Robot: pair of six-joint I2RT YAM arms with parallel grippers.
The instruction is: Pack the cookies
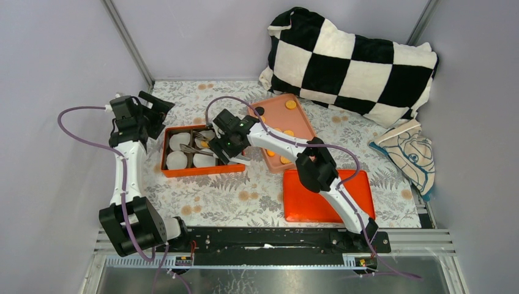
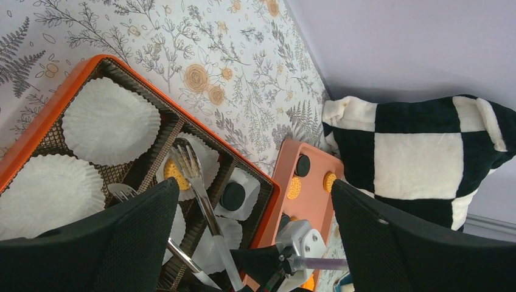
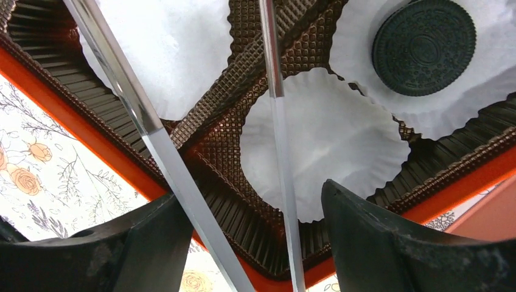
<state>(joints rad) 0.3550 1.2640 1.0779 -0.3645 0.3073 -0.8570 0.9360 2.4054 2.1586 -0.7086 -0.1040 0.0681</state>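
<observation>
Cookies lie on a pink tray [image 1: 300, 119]: an orange one [image 1: 291, 104], a black one [image 1: 259, 111] and a few more orange ones. An orange box [image 1: 196, 170] holds a brown insert with white paper liners. A black cookie [image 3: 424, 45] sits in one liner and an orange cookie [image 2: 176, 173] in another, under the tip of metal tongs [image 2: 198, 188]. My right gripper [image 1: 214, 149] is over the box, closing on the tongs [image 3: 137, 106], whose arms are spread. My left gripper [image 1: 153, 104] is open and empty at the box's far left corner.
An orange lid [image 1: 327, 196] lies near the right arm's base. A black-and-white checked pillow [image 1: 349, 61] fills the back right. A folded printed cloth [image 1: 409, 153] lies at the right edge. Grey walls close in on the left and back.
</observation>
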